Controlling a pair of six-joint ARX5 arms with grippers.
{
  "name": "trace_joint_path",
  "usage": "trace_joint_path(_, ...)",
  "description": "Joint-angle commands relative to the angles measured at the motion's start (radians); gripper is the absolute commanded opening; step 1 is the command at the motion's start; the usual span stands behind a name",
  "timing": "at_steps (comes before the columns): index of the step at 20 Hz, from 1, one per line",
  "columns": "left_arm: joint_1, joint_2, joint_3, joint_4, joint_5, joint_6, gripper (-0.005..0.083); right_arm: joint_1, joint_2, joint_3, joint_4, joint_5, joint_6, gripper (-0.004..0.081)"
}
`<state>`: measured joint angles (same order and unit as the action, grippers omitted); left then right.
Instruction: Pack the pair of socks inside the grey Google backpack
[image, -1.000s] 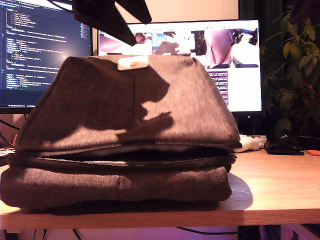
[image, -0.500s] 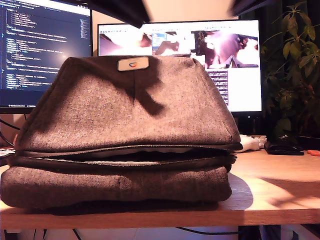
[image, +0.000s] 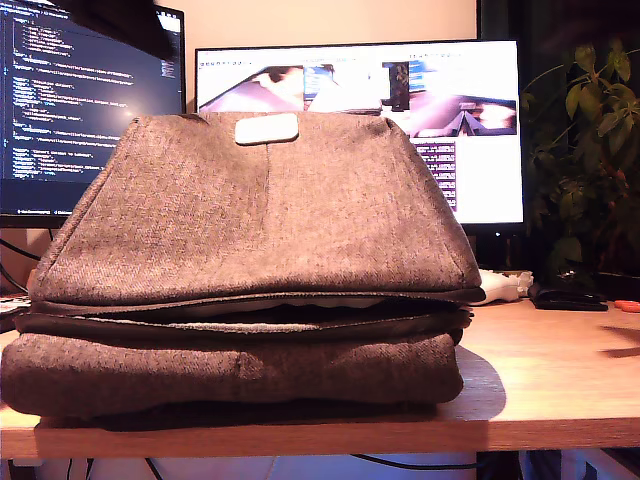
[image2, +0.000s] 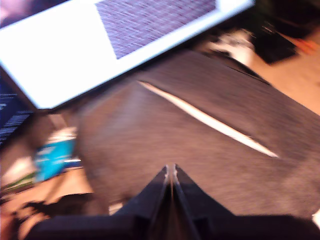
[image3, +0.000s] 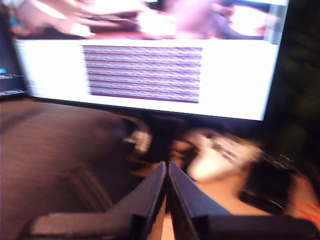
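The grey Google backpack (image: 250, 270) lies on its side on the wooden table (image: 550, 370), filling most of the exterior view. Its pale rounded patch (image: 266, 128) sits at 12 o'clock on the upper flap. A long opening (image: 270, 312) runs across the front; inside I see dark lining and a thin pale strip, but whether the pair of socks is in there I cannot tell, and no socks show anywhere in my views.

Behind the backpack stand two monitors: one with code (image: 80, 100) at the exterior view's 10 o'clock, one bright screen (image: 440, 110) toward 1 o'clock. A leafy plant (image: 585, 150) fills the 3 o'clock side. At the backpack's far corner, by 4 o'clock, lies a white game controller (image: 500, 287) with a dark flat object (image: 568, 297) just beside it.

My first gripper (image2: 171, 172) hangs above the backpack's woven cloth (image2: 165, 135), jaws pressed together with nothing between them; a pale slit (image2: 210, 120) crosses the fabric ahead. My second gripper (image3: 167, 170) likewise has its jaws clenched and empty, pointing toward the controller (image3: 220, 152) and the bright monitor (image3: 150, 75). Both wrist views are blurred.

Compared with a second ago, the arm shadows that lay across the backpack's flap are gone and a dark arm shape still shows at the top left of the exterior view; the backpack has not shifted.
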<state>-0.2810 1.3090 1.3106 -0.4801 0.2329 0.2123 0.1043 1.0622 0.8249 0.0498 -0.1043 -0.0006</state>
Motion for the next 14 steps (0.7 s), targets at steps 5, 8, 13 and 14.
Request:
trace_joint_path(5, 0.111, -0.132, -0.100, 0.022, -0.007, -0.018, -0.0022, -0.126, -0.066, -0.001, -0.023, -0.080, -0.002, -0.0010)
trace_joint_path(8, 0.179, -0.267, -0.261, 0.096, -0.010, -0.031, -0.0022, -0.154, -0.119, -0.001, -0.074, -0.079, -0.012, -0.0010)
trace_joint_path(13, 0.267, -0.531, -0.499, 0.200, -0.010, -0.084, -0.0022, -0.166, -0.217, -0.015, -0.164, -0.080, -0.017, -0.0010)
trace_joint_path(14, 0.272, -0.578, -0.536, 0.213, -0.011, -0.117, -0.0022, -0.164, -0.235, -0.020, -0.172, -0.080, -0.017, -0.0010)
